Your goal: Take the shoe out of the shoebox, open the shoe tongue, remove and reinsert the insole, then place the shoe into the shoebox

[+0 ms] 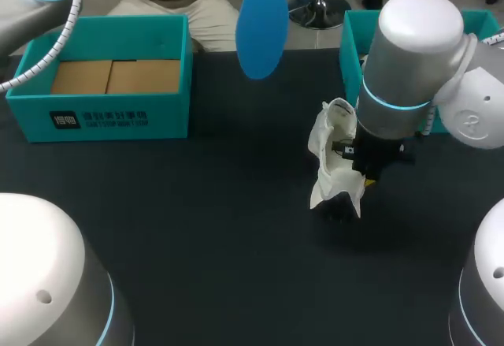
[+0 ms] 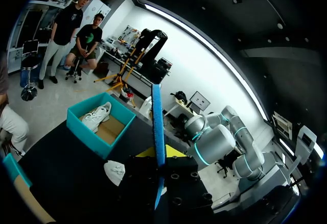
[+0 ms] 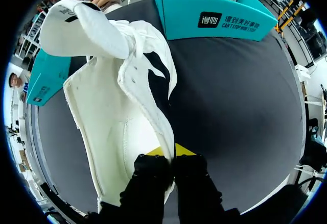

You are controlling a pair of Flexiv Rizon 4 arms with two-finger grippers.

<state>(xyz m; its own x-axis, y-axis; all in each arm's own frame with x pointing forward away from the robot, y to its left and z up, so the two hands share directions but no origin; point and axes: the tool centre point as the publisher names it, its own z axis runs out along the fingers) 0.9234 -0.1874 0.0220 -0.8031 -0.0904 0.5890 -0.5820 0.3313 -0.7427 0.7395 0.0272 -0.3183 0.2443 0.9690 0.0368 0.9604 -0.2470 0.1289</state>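
Dark table (image 1: pixel 197 228), teal shoebox (image 1: pixel 102 117) at left rear. The right gripper (image 3: pixel 167 155) was clamped on the white shoe's (image 1: pixel 331 157) side wall. The left gripper (image 2: pixel 159 155) pinched the blue insole (image 1: pixel 260 23), held aloft, leftward and rearward of the shoe's open mouth.

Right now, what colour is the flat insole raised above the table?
The flat insole is plain blue; head view shows it best.

Dark charcoal tabletop (image 1: pixel 197 236), matte and evenly lit, its far edge running straight across the head view.
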